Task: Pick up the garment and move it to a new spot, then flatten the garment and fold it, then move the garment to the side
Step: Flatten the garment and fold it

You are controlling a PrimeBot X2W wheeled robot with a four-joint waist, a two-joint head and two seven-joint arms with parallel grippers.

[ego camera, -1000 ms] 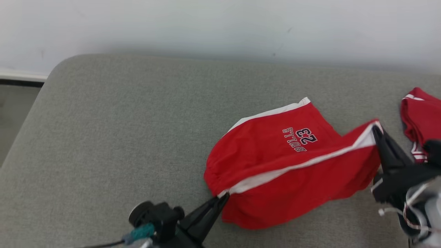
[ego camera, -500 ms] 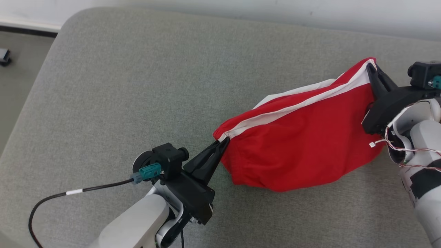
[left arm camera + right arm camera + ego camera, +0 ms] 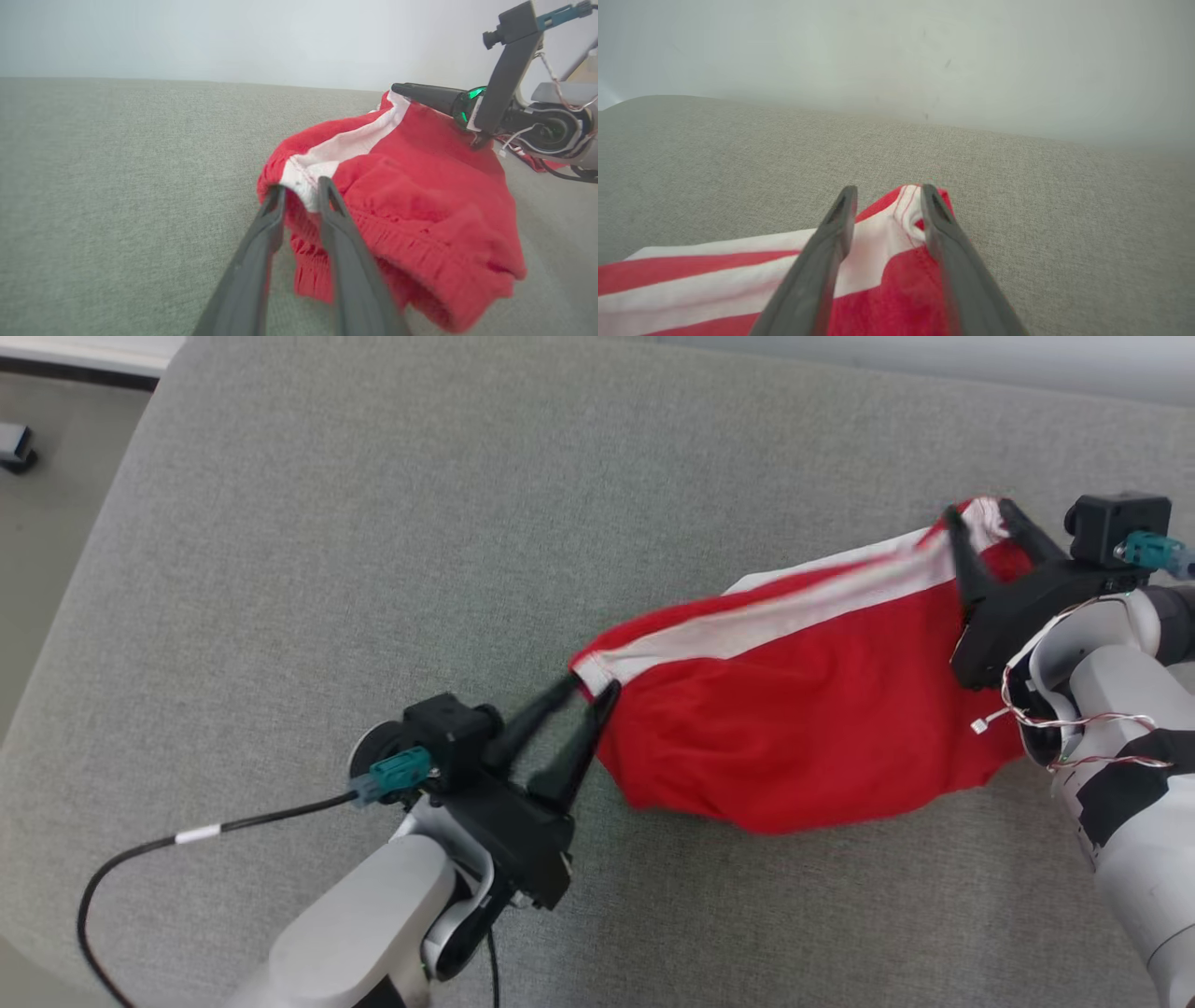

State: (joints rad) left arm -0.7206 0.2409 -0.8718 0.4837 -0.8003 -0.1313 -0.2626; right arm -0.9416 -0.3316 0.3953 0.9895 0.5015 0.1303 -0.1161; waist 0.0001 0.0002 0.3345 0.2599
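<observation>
The garment (image 3: 803, 728) is a pair of red shorts with a white side stripe, lying folded over on the grey cushion (image 3: 373, 541). My left gripper (image 3: 591, 686) stands open at its left waistband corner, and the white hem (image 3: 303, 175) sits loose between the parted fingers (image 3: 261, 242). At the garment's far right corner my right gripper (image 3: 978, 511) is open too. In the right wrist view the striped corner (image 3: 908, 210) lies between its spread fingers (image 3: 952, 261), on the red cloth (image 3: 691, 275). The left wrist view also shows the right gripper's finger (image 3: 420, 93) over the garment (image 3: 420, 186).
The cushion's rounded left edge (image 3: 103, 523) drops to the floor, where a small dark object (image 3: 11, 443) lies. A black cable (image 3: 140, 859) trails from my left wrist. More red cloth (image 3: 530, 162) lies behind my right arm. A pale wall (image 3: 896, 56) backs the cushion.
Both grippers went from shut on the garment's corners to open, letting the cloth go. The garment has sagged onto the cushion. The head camera has tilted down.
</observation>
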